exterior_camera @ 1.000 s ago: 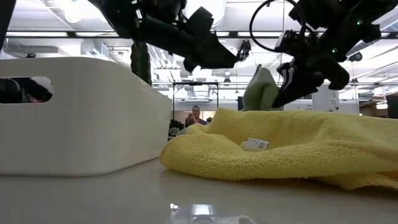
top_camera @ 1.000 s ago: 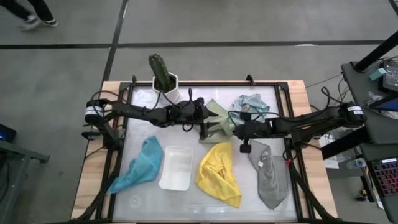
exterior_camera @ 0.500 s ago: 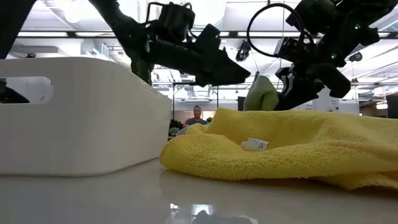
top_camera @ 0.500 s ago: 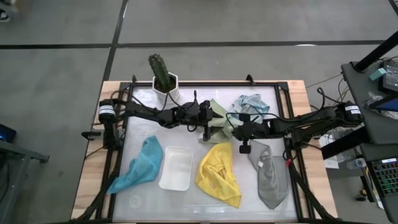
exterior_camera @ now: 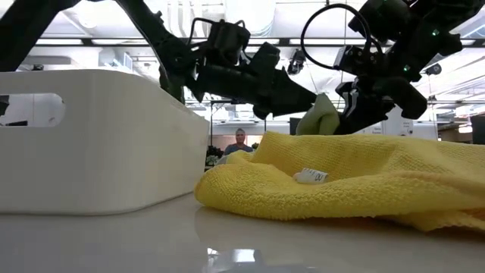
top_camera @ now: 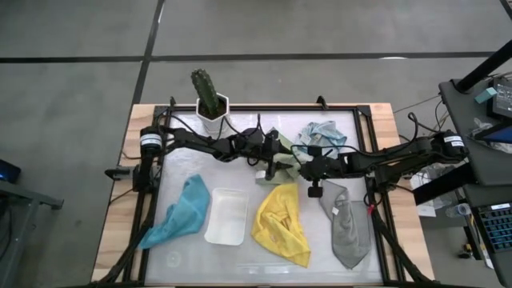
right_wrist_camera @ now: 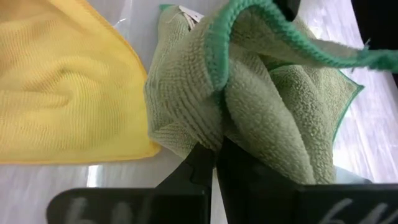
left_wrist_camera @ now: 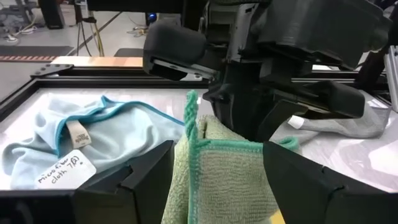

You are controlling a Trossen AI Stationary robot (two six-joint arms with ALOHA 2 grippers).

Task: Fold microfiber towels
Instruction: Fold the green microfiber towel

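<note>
Over the last second my left arm has reached further in toward the middle of the table, and its fingers have spread apart. Going from the left: the teal microfiber towel (top_camera: 178, 214) lies crumpled near the table's left edge, with the white rectangular plastic tray (top_camera: 226, 216) just beside it. Behind them stands the green cactus in its white pot (top_camera: 211, 102). My left gripper (top_camera: 270, 158) hangs with jaws released, one finger on either side of the pale green microfiber towel (top_camera: 286, 158) at mid-table, not clenched on it. My right gripper (top_camera: 302, 169) grasps that same pale green towel, fingers pinched tight on a bunched fold (right_wrist_camera: 249, 112) and holding it up off the surface. Below it the yellow microfiber towel (top_camera: 282, 222) lies rumpled. Behind my right gripper is the light blue microfiber towel (top_camera: 322, 134), with a white label showing. Furthest right, the grey microfiber towel (top_camera: 349, 230) lies stretched out.
</note>
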